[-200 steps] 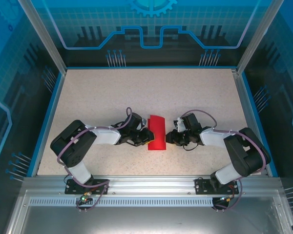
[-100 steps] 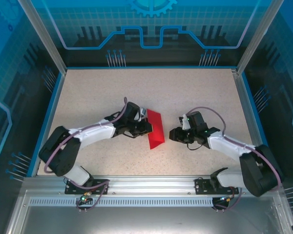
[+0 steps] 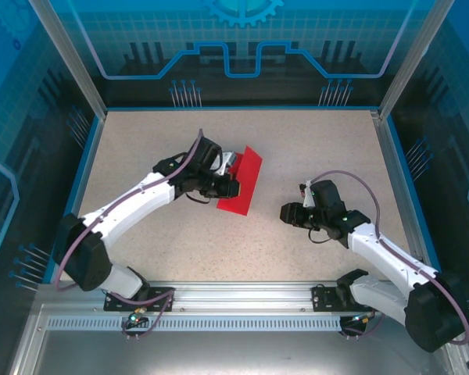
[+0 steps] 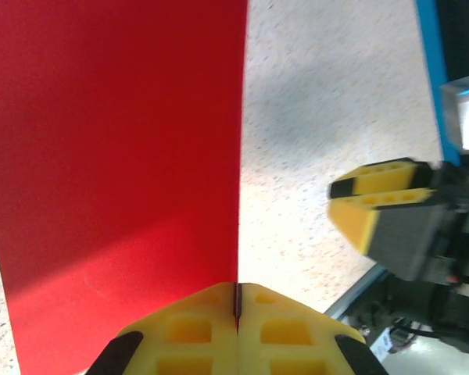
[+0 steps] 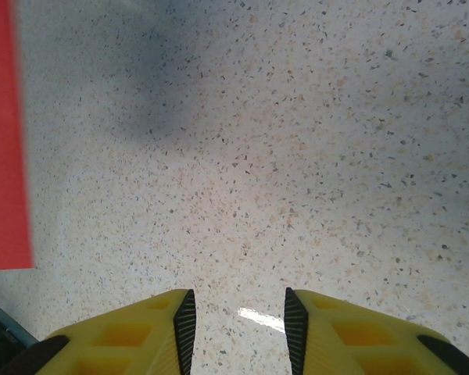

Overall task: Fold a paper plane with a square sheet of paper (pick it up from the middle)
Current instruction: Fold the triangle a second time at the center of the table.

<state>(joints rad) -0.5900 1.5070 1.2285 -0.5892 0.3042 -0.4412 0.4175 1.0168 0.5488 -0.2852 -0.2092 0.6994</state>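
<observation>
The left arm (image 3: 133, 205) and the right arm (image 3: 387, 258) have white link shells between black joint housings. A purplish-grey cable (image 3: 340, 173) loops along each. The fingers (image 4: 191, 334) are yellow blocks with rectangular hollows and black trim.

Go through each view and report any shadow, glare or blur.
Top external: evenly lit and sharp. Left wrist: light falls unevenly on the square sheet of paper; the right gripper beyond it is blurred. Right wrist: soft grey shadow on the table at upper left, small glare streak between the fingers.
</observation>
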